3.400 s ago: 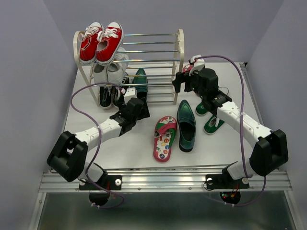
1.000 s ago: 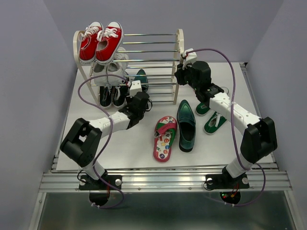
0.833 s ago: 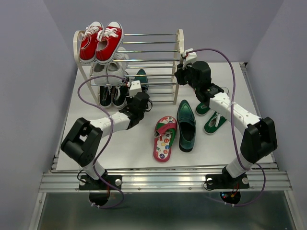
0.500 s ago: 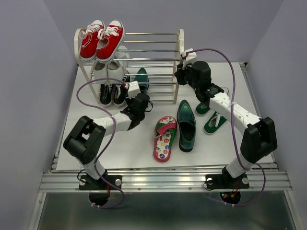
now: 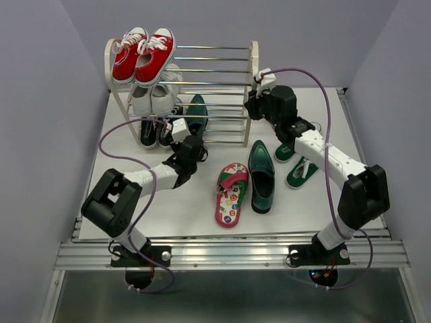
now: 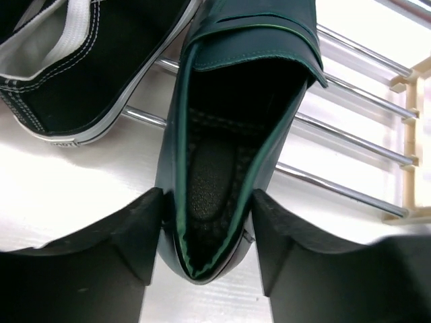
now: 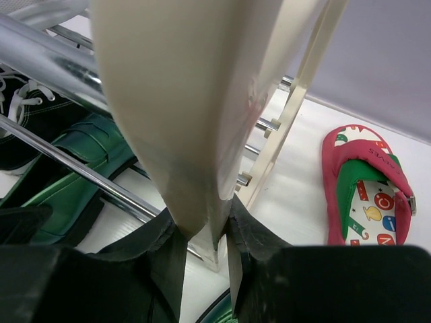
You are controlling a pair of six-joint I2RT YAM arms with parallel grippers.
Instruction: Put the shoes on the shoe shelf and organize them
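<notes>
While jaws tight: loafer (image 6: 225,81), shoe shelf (image 7: 182,101).

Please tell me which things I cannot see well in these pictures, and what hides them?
1. Top view: the green sneakers are partly covered by the right arm.
2. The second flip-flop is hidden behind that arm in the top view. In the right wrist view, the right gripper covers its near end.
3. Left wrist view: the loafer has its toe cut off by the top edge.
</notes>
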